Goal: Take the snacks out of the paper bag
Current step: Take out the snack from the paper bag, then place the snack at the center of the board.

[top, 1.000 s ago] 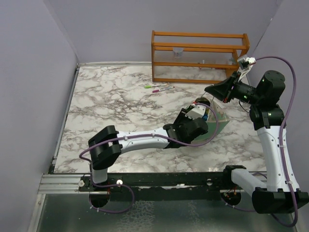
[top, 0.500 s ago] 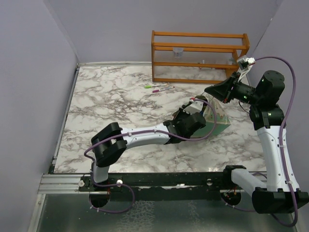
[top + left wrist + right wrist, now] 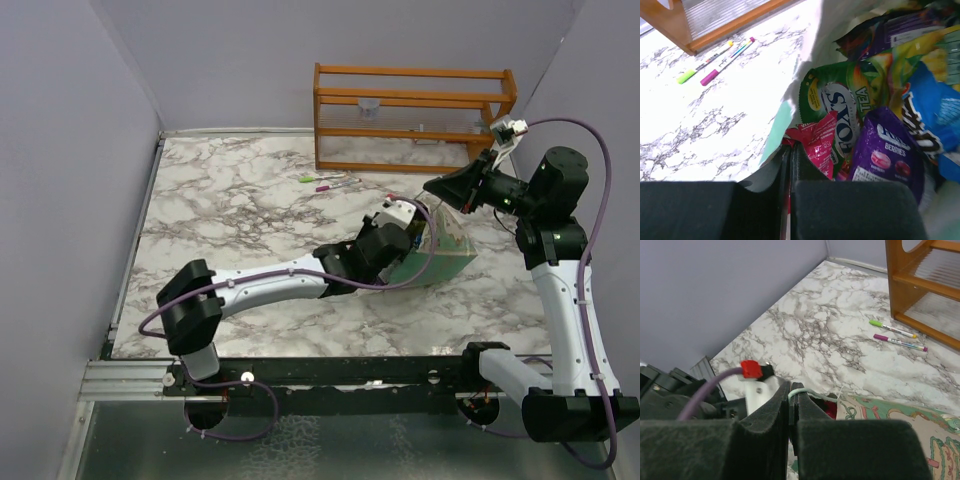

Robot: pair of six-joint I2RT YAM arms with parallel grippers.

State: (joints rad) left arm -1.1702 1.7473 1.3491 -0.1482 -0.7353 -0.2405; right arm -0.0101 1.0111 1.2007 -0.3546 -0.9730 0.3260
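With the left gripper (image 3: 791, 150) pushed into the mouth of the paper bag (image 3: 777, 125), pinching the near corner of the pink packet (image 3: 816, 142), jaws pressed together on the foil. With the right gripper (image 3: 790, 388), clamped tight on the paper bag by its pale string handle (image 3: 807, 393), holding the mouth up and open at the right side of the table (image 3: 230, 200).

Nothing taken out so far, by the look of it: no packet lying on the marble anywhere in the overhead view. Crowded together inside: green packet (image 3: 835, 100), purple packet (image 3: 887, 150), blue packet (image 3: 935, 115), more yellow and purple foil behind. So only the first pick in hand, and every packet yet to be lifted clear.

For room: plenty of marble left of the bag and nearer the arms for setting things down. Needs care at the paper rim, just beside the left fingers; risks dragging the whole bag on a snag. Two pens (image 3: 325, 182) farther back near the wooden rack (image 3: 410, 97), well apart from the bag. Right arm close above the bag's far side, so probably safest to withdraw toward the left.
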